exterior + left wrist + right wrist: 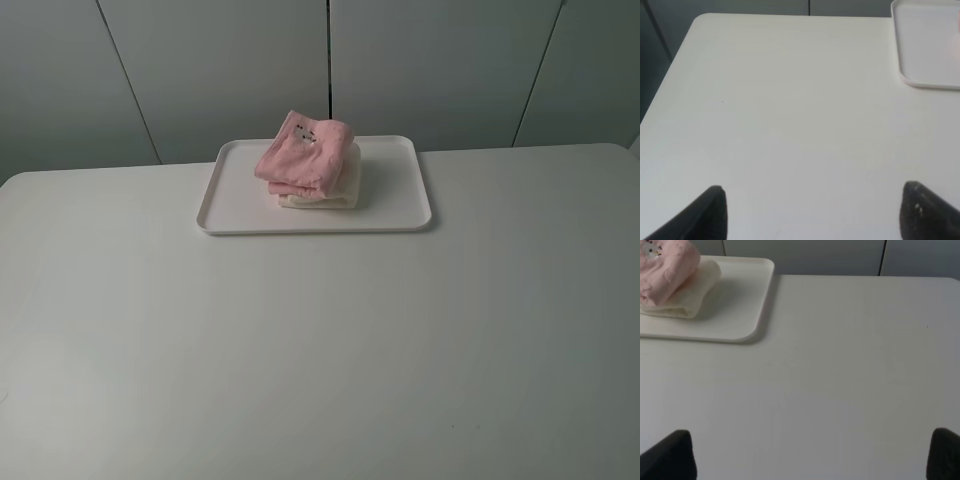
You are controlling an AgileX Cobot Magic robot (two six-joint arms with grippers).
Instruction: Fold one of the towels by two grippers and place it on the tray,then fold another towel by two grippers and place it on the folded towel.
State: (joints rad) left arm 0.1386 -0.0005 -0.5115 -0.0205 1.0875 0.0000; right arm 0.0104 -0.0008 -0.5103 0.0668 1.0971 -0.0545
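Note:
A folded pink towel lies on top of a folded white towel on the white tray at the back middle of the table. Both towels also show in the right wrist view, pink over white, on the tray. My left gripper is open and empty over bare table left of the tray. My right gripper is open and empty over bare table right of the tray. Neither arm shows in the exterior high view.
The white table spans the view, with grey wall panels behind it. Its rounded far left corner shows in the left wrist view. A small dark speck marks the table surface.

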